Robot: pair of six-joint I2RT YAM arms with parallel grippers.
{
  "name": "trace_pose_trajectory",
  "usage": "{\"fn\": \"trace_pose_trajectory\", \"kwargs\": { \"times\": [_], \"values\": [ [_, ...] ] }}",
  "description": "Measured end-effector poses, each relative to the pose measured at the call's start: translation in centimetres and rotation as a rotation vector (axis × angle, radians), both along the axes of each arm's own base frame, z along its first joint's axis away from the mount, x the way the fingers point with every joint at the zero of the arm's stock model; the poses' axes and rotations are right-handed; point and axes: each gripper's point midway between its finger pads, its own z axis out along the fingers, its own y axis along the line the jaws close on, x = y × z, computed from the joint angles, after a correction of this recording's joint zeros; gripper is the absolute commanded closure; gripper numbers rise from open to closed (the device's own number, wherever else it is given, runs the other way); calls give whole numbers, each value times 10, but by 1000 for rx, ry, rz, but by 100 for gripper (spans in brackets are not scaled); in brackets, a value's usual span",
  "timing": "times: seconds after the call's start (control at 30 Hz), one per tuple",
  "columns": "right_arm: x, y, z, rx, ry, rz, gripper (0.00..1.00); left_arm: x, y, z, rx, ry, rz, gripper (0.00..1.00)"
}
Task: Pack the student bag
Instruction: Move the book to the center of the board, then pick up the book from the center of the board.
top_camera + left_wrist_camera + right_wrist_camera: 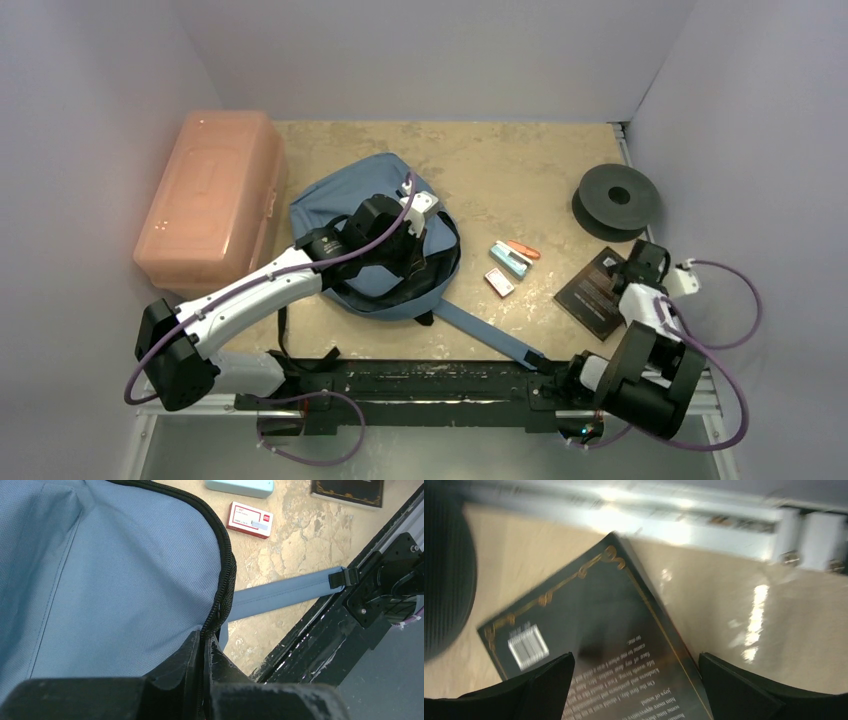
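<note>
The blue-grey student bag [340, 200] lies flat on the table's middle left; it fills about the left half of the left wrist view [115, 580]. My left gripper [414, 238] is over its right side, shut on the bag's black zipper edge [226, 575], which runs down between the closed fingers [190, 655]. My right gripper [640, 262] is open, low over a black book with gold trim [595, 295]. In the right wrist view the book [589, 615] lies between and beyond the spread fingertips [549, 675]. That view is blurred.
A salmon-pink plastic box [210, 200] stands at the left. A black spool [620, 198] sits at the back right. An orange pen [524, 249], a light-blue case [508, 262] and a small red-and-white box [499, 283] lie between bag and book. A bag strap [490, 335] reaches the front rail.
</note>
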Motion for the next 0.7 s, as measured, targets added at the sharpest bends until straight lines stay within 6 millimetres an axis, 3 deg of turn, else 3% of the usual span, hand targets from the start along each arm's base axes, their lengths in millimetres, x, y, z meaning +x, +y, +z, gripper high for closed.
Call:
{"fn": "trace_pose_trajectory", "kwargs": {
  "times": [0.13,0.27,0.37,0.47,0.6,0.7],
  "values": [
    [35,46,-5,12,47,251,1,-2,3,-6,3,-1,-1,83],
    [76,91,-5,3,88,480,1,-8,12,-10,11,-9,2,63],
    [96,124,-2,5,77,625,1,-7,17,3,-5,-54,7,46],
    [101,139,7,15,40,701,1,-6,18,20,-36,-112,10,39],
    [108,143,32,13,-60,743,3,-2,-9,39,-75,-175,-33,38],
    [110,136,35,54,-131,753,12,3,-56,47,-127,-201,-94,38]
  ]
}}
